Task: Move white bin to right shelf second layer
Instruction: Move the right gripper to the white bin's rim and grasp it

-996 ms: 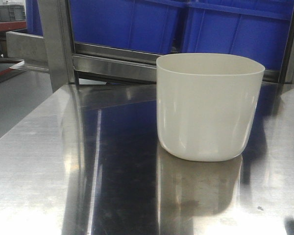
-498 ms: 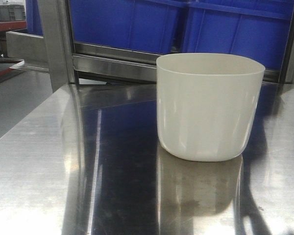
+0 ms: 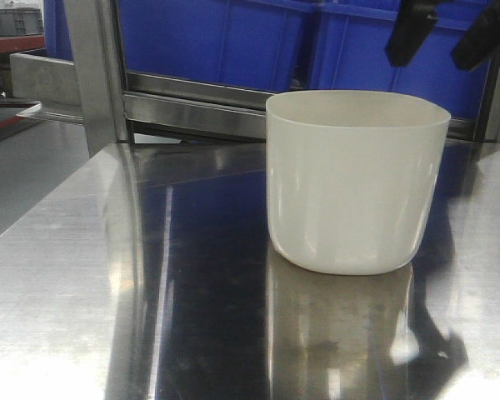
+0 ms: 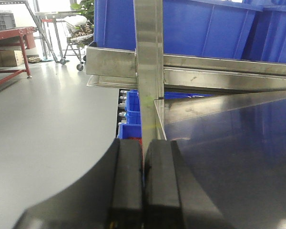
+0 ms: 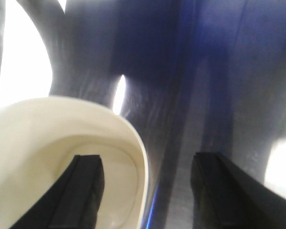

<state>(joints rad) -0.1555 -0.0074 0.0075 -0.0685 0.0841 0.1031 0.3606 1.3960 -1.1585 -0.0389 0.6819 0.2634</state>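
Only the front-facing view shows the whole smooth cream-white plastic bin [image 3: 354, 183]. It stands upright on the shiny stainless-steel worktop [image 3: 108, 292], right of centre and well forward of the back edge. Two dark fingers of the right gripper [image 3: 431, 60] hang above its rim at the top right.

The right wrist view is blurred but looks down past those fingers [image 5: 86, 191]. One finger is over the inside of the bin [image 5: 62, 138] and the other is outside its wall, above the worktop [image 5: 181, 95]. The left wrist view does not show the bin at all. It looks along the worktop's left edge [image 4: 238, 143] to a steel upright post [image 4: 150, 71] and grey floor [image 4: 52, 124].

Behind the bin runs the stainless-steel rack frame [image 3: 200, 112], carrying large blue rectangular plastic crates [image 3: 217, 42]. Nothing stands between the bin and the camera.

The right gripper is spread wide, wider than the bin's wall, and it holds nothing. The front view shows it clear of the rim. The left gripper [image 4: 143, 181] has its black fingers pressed together with nothing between them.
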